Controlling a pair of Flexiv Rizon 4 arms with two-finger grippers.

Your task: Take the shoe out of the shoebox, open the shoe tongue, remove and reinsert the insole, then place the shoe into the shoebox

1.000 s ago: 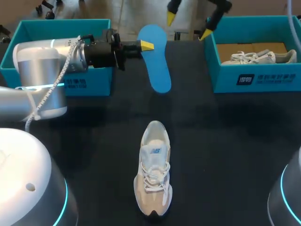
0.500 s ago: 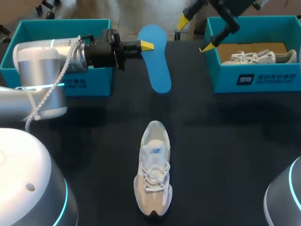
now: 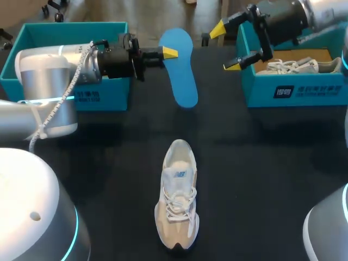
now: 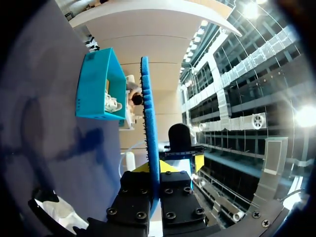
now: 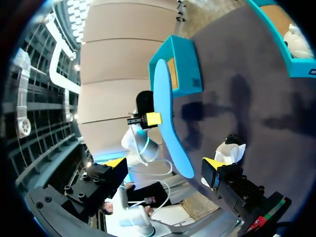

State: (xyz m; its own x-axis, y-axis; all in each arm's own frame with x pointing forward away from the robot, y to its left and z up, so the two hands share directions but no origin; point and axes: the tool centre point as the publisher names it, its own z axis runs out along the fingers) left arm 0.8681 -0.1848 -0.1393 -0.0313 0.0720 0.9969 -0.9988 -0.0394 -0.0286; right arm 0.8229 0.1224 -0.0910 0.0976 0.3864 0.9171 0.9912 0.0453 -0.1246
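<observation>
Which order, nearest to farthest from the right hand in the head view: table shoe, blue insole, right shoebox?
From the right hand:
1. right shoebox: directly beside it, at the table's right.
2. blue insole: toward the middle, at the far side.
3. table shoe: near edge, centre.

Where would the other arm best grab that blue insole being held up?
Probably the insole at its free narrow end, coming in from its right edge. It is thin and flat, and the left gripper pinches its wide end, so the open right gripper would likely hold best with one finger on each flat face.
</observation>
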